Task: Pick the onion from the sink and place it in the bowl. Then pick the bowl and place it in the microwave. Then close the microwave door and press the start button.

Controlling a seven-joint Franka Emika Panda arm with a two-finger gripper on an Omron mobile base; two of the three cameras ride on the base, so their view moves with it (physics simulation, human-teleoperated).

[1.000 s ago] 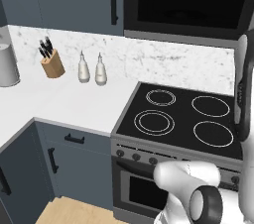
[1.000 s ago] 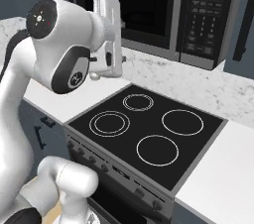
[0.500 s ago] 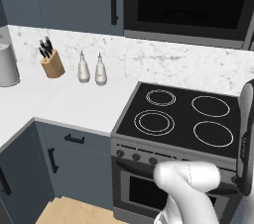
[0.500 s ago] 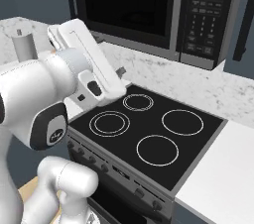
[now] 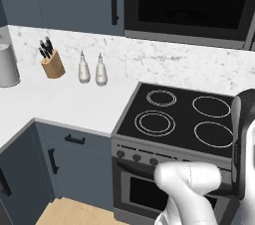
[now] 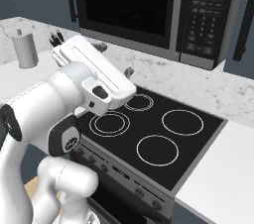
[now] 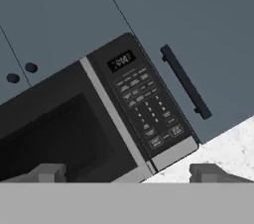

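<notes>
The microwave (image 6: 129,5) sits built in above the stove, its door (image 6: 124,0) flush with the front, black window dark. In the hand view the microwave (image 7: 59,129) lies tilted, with its keypad (image 7: 144,109) right of the door window. My gripper (image 6: 115,59) hangs over the stove's left side and points up at the microwave. It is open (image 7: 128,176), with nothing between its fingertips (image 7: 47,172). The onion, the sink and the bowl are out of view.
A black stove top (image 5: 184,117) with four rings lies below the microwave. On the white counter to its left stand a knife block (image 5: 52,63), two pale bottles (image 5: 84,68) and a grey canister (image 5: 7,64). Blue-grey cabinets flank the microwave, one with a dark handle (image 7: 184,82).
The arm has swung down from high on the left, and the hand has tipped over the stove's left side. The jaws stay wide.
</notes>
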